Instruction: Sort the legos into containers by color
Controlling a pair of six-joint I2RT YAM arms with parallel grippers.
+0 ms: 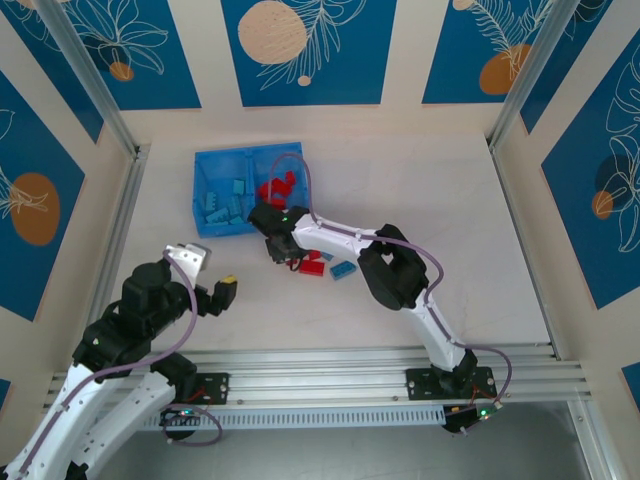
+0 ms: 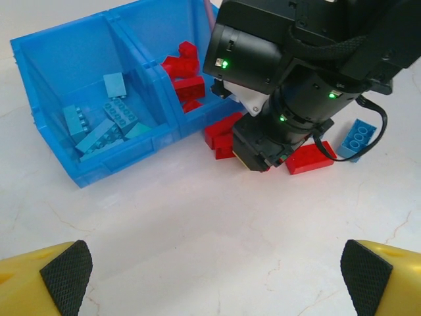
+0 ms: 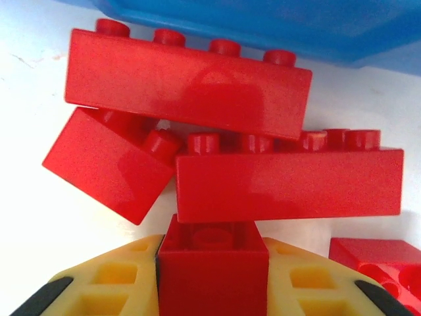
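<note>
Right gripper [image 3: 212, 293] clamped on one red brick [image 3: 212, 257], low over the table [image 2: 197, 230], just in front of the tray [image 2: 46, 52]. Loose red bricks [image 3: 191, 79] touching, directly ahead. Tray: teal bricks [image 2: 99, 122] in left compartment, red pile [image 2: 187, 72] in right. Left gripper [image 2: 210, 280] wide apart, empty.

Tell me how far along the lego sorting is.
Partly done. In the tray, light blue bricks sit in the left compartment and red bricks in the right. In hand: the right gripper is shut on a small red brick beside the tray. Left: several loose red bricks and at least one loose blue brick on the table.
</note>
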